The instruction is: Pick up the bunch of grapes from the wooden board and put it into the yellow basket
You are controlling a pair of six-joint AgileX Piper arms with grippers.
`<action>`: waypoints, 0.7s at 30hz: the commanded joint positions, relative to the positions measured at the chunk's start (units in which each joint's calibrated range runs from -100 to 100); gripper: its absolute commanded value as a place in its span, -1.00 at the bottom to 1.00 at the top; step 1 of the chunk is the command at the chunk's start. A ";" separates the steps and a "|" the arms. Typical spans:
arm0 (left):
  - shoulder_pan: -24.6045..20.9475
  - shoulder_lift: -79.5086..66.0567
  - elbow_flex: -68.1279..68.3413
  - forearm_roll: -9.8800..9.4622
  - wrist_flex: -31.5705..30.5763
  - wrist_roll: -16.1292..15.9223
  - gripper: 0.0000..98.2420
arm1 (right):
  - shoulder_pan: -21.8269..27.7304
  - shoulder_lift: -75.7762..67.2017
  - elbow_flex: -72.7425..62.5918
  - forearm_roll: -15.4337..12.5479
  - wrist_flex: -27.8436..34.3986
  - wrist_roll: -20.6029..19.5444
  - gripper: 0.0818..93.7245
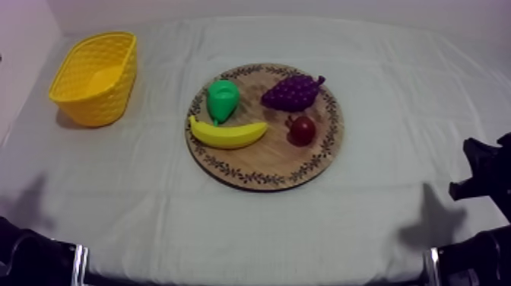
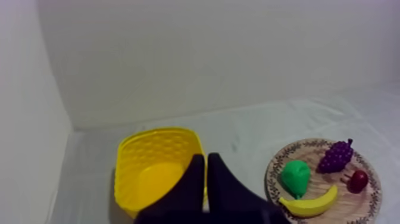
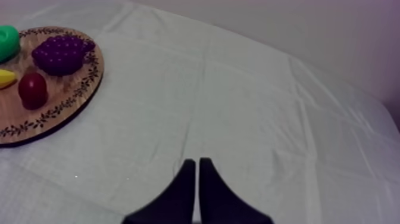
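The purple bunch of grapes (image 1: 291,92) lies at the far right of the round wooden board (image 1: 266,163), with nothing touching it. The yellow basket (image 1: 95,76) stands empty at the table's far left. My left gripper (image 2: 206,156) is shut on nothing, its fingers forming a narrow wedge in front of the basket (image 2: 156,170), well away from the grapes (image 2: 336,155). My right gripper (image 3: 197,161) is likewise shut on nothing and hangs over bare cloth, off to the right of the board (image 3: 71,95) and the grapes (image 3: 61,53).
Also on the board are a green pear (image 1: 223,100), a banana (image 1: 226,135) and a small red fruit (image 1: 302,130) just in front of the grapes. My right arm (image 1: 487,179) sits low at the right edge, my left arm (image 1: 30,258) at the lower left.
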 commanded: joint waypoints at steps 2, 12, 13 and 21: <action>1.99 8.41 -4.83 0.29 0.27 -1.53 -1.00 | 0.01 0.03 0.04 0.00 -0.01 0.00 -1.00; 6.78 24.04 -14.42 2.62 1.41 -5.68 -1.00 | 0.01 0.03 0.04 0.00 -0.01 0.02 -1.00; 6.99 25.22 -15.10 3.10 1.47 -6.26 -1.00 | 0.01 0.03 0.04 0.00 -0.01 0.02 -1.00; 8.19 35.39 -19.36 6.87 0.71 -10.17 -1.00 | 0.01 0.03 0.04 0.00 -0.01 0.01 -1.00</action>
